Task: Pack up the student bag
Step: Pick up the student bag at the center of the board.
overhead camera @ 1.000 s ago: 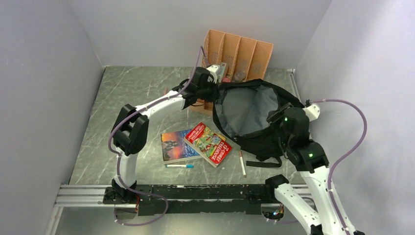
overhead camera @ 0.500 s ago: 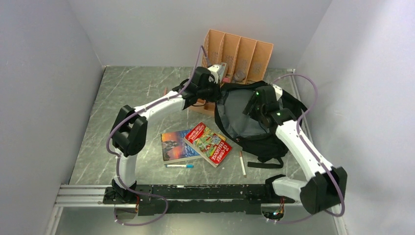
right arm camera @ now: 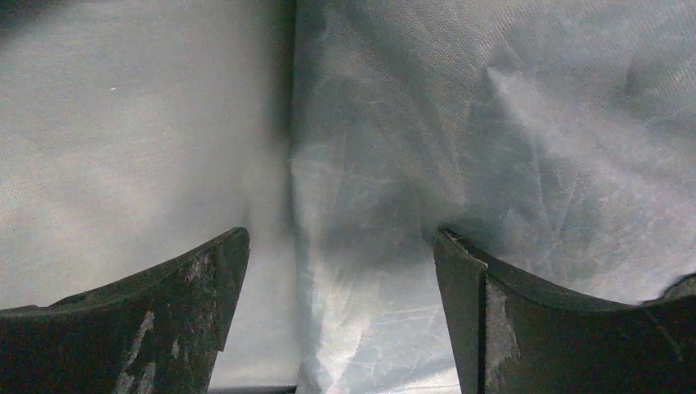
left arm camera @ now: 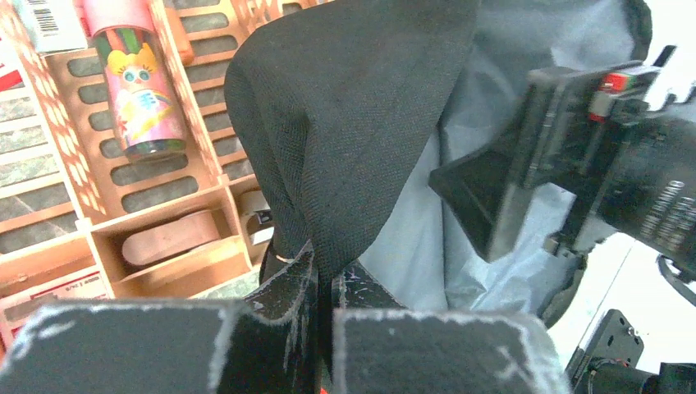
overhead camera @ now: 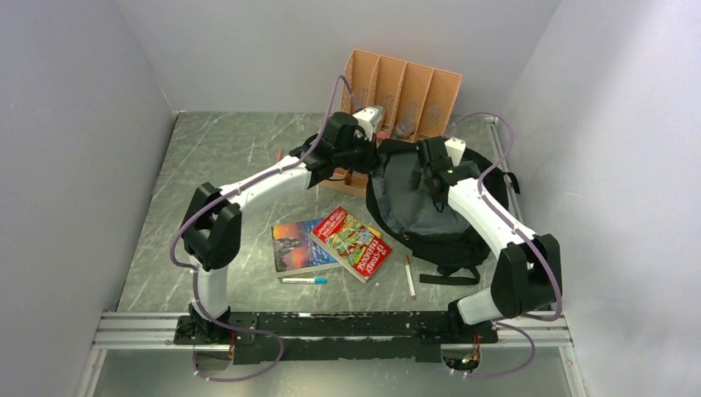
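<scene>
Black fabric of the backpack is pinched in my left gripper; my right gripper hangs spread wide, empty, over its grey lining.

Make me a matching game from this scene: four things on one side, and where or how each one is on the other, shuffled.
1. left gripper
2. right gripper
3. red book
4. orange organizer

A. lies partly on another book
B. stands at the far side, beyond the backpack
C. open, inside the backpack
D. shut on the backpack's black fabric

Pairs: 1-D, 2-C, 3-A, 4-B
</scene>
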